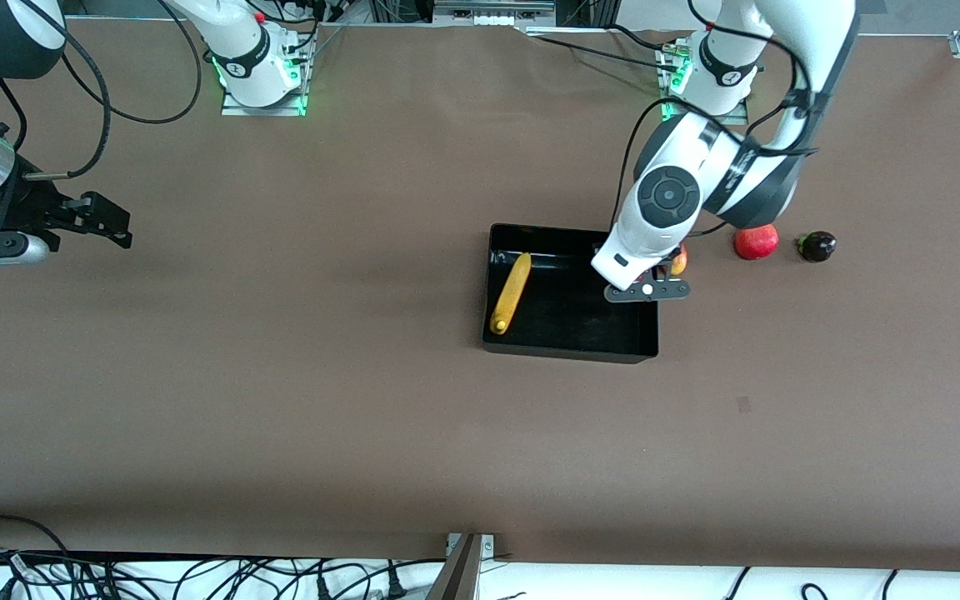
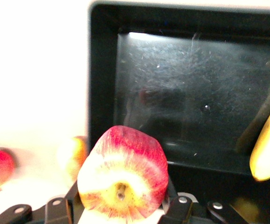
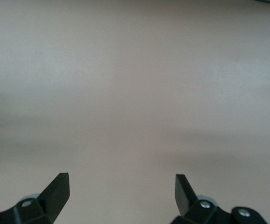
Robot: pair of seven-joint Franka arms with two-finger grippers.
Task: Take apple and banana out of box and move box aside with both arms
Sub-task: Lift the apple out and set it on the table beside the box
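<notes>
On the brown worktop point(image 1: 280, 400) we see the black box point(image 1: 569, 342) a little toward the left arm's end from the middle. The banana point(image 1: 512, 292) lies inside it, along the wall at the right arm's end, its length running from about one o'clock to seven o'clock in the front view.

Our left end effector point(image 1: 645, 290) hangs over the box's wall at the left arm's end, and its fingers are clamped on the apple point(image 2: 123, 175). In the left wrist view the apple fills the gap between the fingers, stem end facing the camera, with the box's glossy floor ahead of it.

Just beside the box, at its three o'clock in the front view, a mango point(image 1: 679, 261) peeks out from under the left arm. Farther along that line sit the pomegranate point(image 1: 756, 242) and then a small dark fruit point(image 1: 817, 246).

Our right end effector point(image 3: 122, 189) waits over bare worktop at the right arm's end, well apart from the box, its fingers spread wide with nothing between them.
</notes>
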